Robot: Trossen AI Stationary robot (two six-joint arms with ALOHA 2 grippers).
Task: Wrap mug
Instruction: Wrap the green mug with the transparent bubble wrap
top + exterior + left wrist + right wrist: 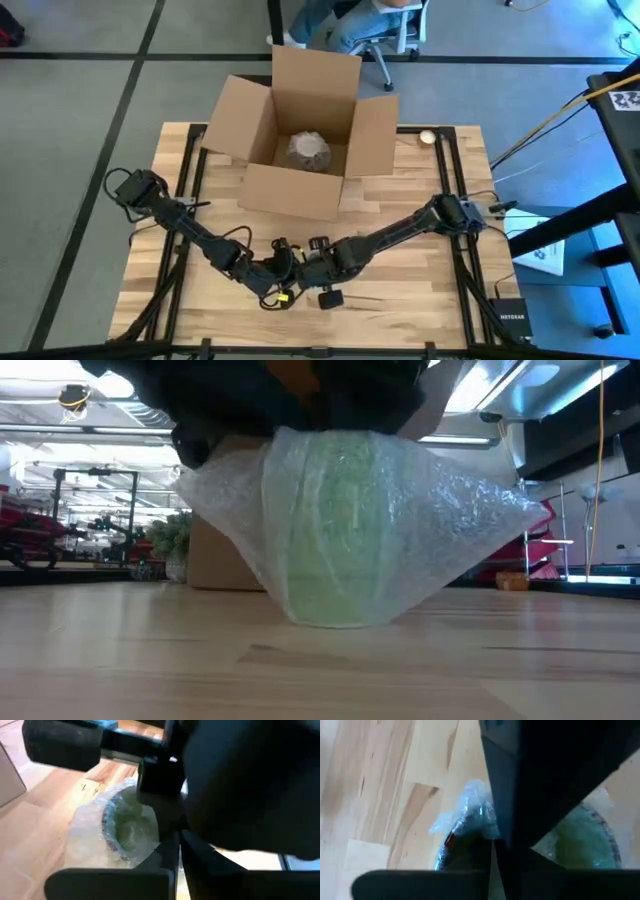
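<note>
The green mug [335, 530] stands on the table near its front edge, under a sheet of clear bubble wrap [460, 510] gathered up over it, with loose ends flaring out to both sides. Both grippers meet right above it: my left gripper [278, 278] comes from the table's left and my right gripper [312, 268] from the right. Each is shut on the wrap. The left wrist view shows the mug's mouth [131, 827] through the wrap. The mug's handle is hidden. My left gripper pinches the bubble wrap [147, 852] beside the mug's rim between its two fingers, coming from above. How many layers it has does not show. The mug stays on the table under it. My right gripper pinches gathered bubble wrap [477, 820] above the mug between its two fingers, pointing down. The wrap bunches up just past the fingertips. The mug's rim [600, 827] lies on both sides of the fingers, on the table.
An open brown cardboard box [300, 130] stands at the table's far middle with a wrapped bundle [308, 152] inside. A small round object [428, 137] lies at the far right. Bare wood lies to the left and right of the grippers.
</note>
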